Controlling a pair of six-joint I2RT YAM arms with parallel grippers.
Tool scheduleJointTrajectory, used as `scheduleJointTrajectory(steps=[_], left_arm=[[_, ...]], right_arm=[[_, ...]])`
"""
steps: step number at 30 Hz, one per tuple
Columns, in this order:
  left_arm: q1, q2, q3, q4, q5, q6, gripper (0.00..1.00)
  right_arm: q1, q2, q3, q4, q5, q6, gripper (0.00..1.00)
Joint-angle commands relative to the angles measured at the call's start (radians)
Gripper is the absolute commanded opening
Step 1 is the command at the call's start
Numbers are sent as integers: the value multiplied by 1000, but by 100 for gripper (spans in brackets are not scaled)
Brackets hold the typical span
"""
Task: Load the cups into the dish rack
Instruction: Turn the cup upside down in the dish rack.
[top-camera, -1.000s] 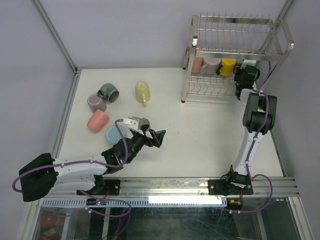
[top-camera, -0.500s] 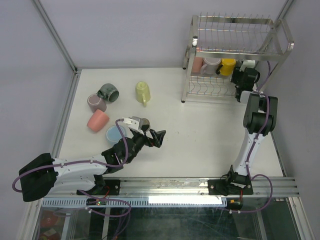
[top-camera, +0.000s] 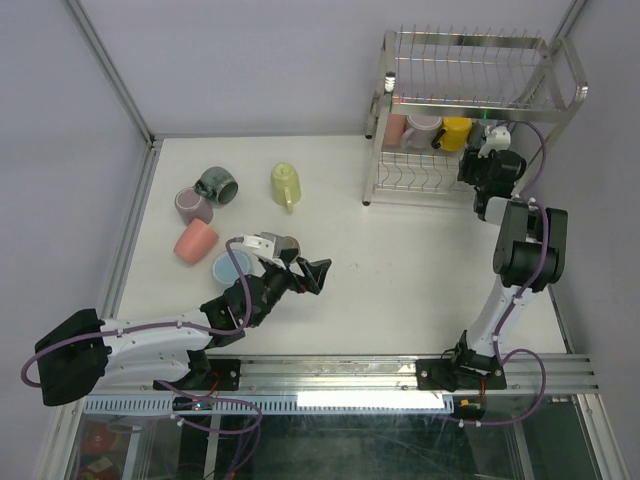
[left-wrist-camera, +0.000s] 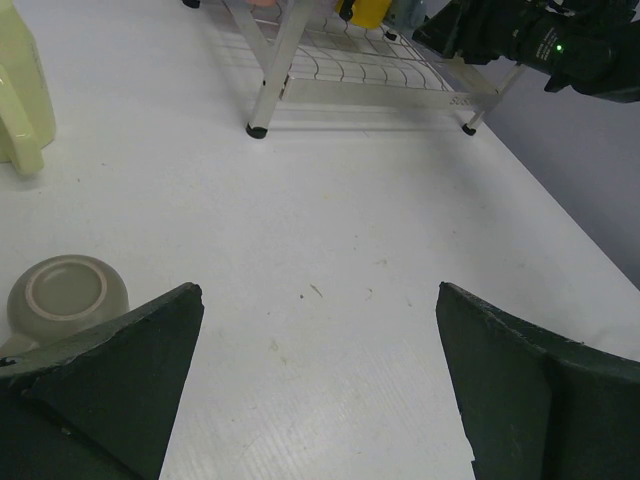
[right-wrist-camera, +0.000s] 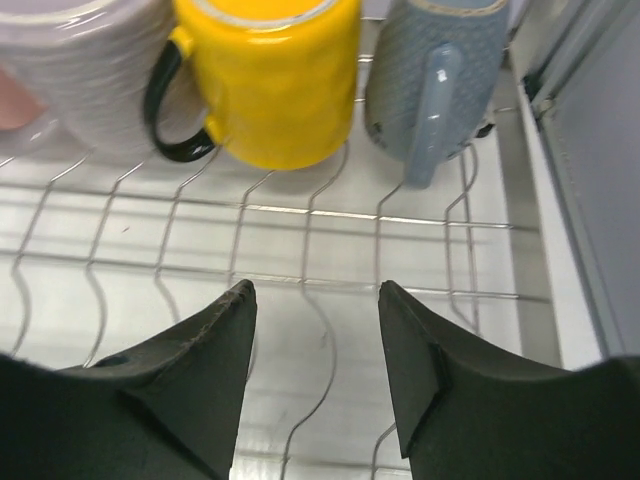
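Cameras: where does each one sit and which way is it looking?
Top external: above and behind the bases, looking down on the table; both arms show.
Left wrist: low over the table, facing the dish rack; the open left gripper frames the bottom corners.
Right wrist: over the dish rack's lower shelf, looking at the yellow cup and grey-blue cup; open right gripper below.
Shared: the yellow cup, in top external and right wrist.

Robot lab test cell. White counter (top-camera: 400, 290) with several cups, boxed by plain lavender wall panels (top-camera: 250, 60) and metal frame posts (top-camera: 110, 75). Aluminium rail (top-camera: 340, 372) at 6 o'clock carries cabled arm bases (top-camera: 468, 372). Chrome dish rack (top-camera: 470, 70) at 1 o'clock as prop.
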Motion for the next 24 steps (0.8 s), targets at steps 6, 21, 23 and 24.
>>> scheduleJointTrajectory(steps=[6,21,23,24], left_arm=[[5,-39,0,33,16,-13,99],[6,-119,-33,-11,-38,9,99],[6,-137,-39,-16,-50,23,99],[7,-143,-40,-17,-57,34,99]], right_arm=[[-7,-181,-99,-56,-271,32,54],[-17,-330,-126,-395,-712,-56,51],[-18,-353,-131,-449,-749,-85,51],[-18,-366,-132,-483,-769,-101,51]])
